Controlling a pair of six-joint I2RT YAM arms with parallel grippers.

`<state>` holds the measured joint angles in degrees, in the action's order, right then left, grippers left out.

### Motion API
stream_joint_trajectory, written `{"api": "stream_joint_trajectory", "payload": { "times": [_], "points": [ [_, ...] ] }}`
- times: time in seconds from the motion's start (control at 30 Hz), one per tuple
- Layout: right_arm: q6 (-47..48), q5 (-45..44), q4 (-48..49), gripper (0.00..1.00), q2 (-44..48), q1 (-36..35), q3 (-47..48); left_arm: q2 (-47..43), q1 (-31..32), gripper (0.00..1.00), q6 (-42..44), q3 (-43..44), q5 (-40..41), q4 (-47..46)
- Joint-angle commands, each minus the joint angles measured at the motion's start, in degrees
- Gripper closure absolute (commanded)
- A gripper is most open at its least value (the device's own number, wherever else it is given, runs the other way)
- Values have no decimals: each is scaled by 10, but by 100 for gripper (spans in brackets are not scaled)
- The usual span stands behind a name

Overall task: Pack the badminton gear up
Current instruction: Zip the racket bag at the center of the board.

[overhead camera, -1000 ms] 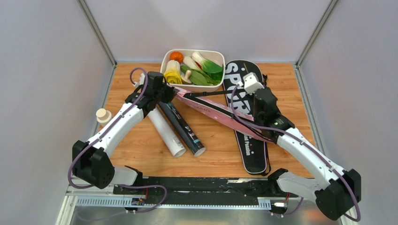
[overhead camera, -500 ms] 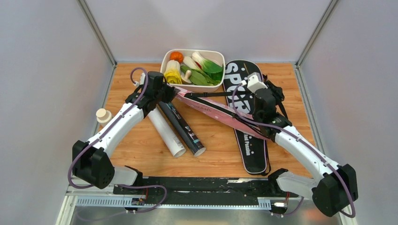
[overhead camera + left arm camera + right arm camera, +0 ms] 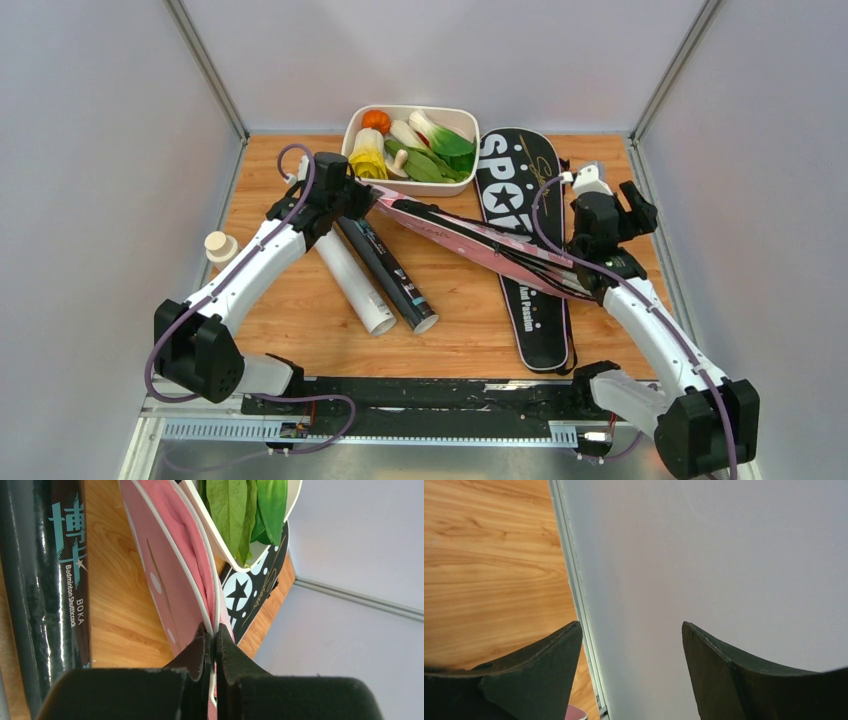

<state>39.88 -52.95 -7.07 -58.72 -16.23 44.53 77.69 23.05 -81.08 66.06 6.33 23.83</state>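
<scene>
Cover-holding step: left end effector (image 3: 215, 632) pinches the pink cover (image 3: 170, 580), right end effector (image 3: 630, 626) hangs open, empty, far right; likely next it grasps the cover's right end.

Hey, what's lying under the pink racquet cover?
The black SPORT cover lies beneath the right half of the pink cover, table beneath the rest. What the overlap hides, and anything inside, cannot be seen.
</scene>
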Motion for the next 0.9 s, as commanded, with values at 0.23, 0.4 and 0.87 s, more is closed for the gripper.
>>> {"api": "stream_joint_trajectory", "payload": {
  "times": [0.23, 0.4, 0.87],
  "points": [
    [-112, 187, -115, 21, -2, 82, 88, -9, -2, 100, 4, 7, -7, -29],
    [-419, 338, -312, 28, -53, 79, 254, -8, -2, 100, -11, -1, -10, -41],
    [-792, 827, -284, 35, 140, 66, 49, -15, -2, 100, -36, -23, -22, -61]
  ]
}}
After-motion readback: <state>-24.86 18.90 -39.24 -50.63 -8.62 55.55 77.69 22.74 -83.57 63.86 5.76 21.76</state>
